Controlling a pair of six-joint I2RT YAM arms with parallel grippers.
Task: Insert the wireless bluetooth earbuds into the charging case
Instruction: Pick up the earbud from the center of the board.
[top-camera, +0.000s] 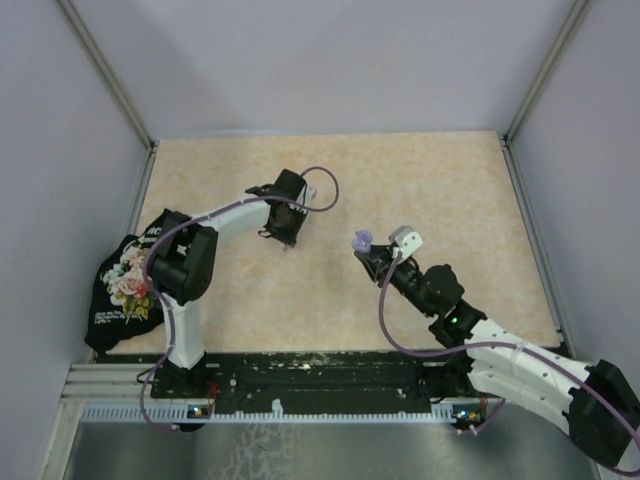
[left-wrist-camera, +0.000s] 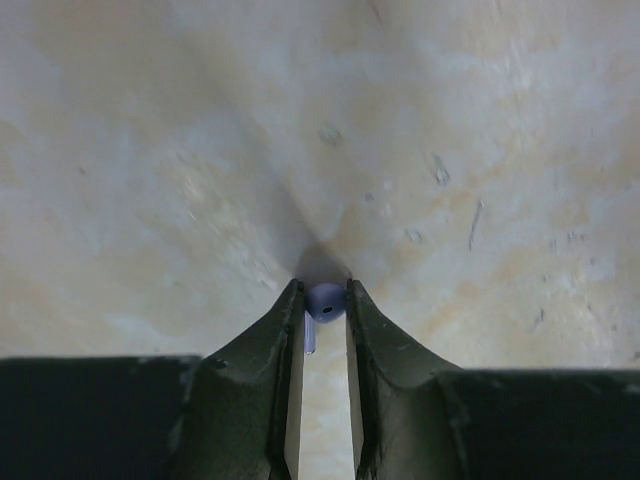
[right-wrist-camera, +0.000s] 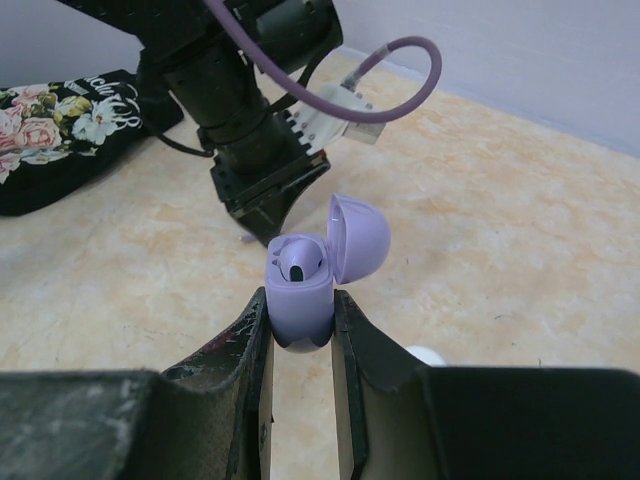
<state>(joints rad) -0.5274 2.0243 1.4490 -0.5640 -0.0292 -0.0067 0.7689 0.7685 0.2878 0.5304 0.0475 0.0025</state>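
Observation:
The left wrist view shows a lilac earbud lying on the beige table, its round head pinched between the tips of my left gripper and its stem pointing back between the fingers. From above, the left gripper points down at the table's middle. My right gripper is shut on the lilac charging case, held above the table with its lid hinged open. One lilac earbud sits in the case. In the top view the case hangs just right of the left gripper.
A black floral pouch lies at the table's left edge beside the left arm's base. A small white rounded thing rests on the table beside the right gripper's finger. Grey walls close in the table at the back and sides.

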